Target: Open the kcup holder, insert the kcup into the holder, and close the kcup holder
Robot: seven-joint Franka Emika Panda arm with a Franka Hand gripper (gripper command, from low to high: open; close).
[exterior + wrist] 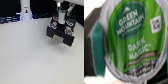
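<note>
The kcup (131, 37) fills the wrist view. Its round green lid reads "Green Mountain" and "Dark Magic" and faces the camera from very close. A dark teal finger (96, 42) presses against the lid's rim on one side, and the other finger is hidden. In the exterior view my gripper (59, 23) hangs straight down onto the top of the kcup holder (61, 34). The holder is the black boxy machine at the exterior view's upper right. The cup itself is too small to make out there, and the holder's recess is hidden under the gripper.
A white bottle-like post (25, 10) stands at the back, towards the exterior view's left. Dark clutter (10, 20) lines the rear edge of the pale table (30, 55).
</note>
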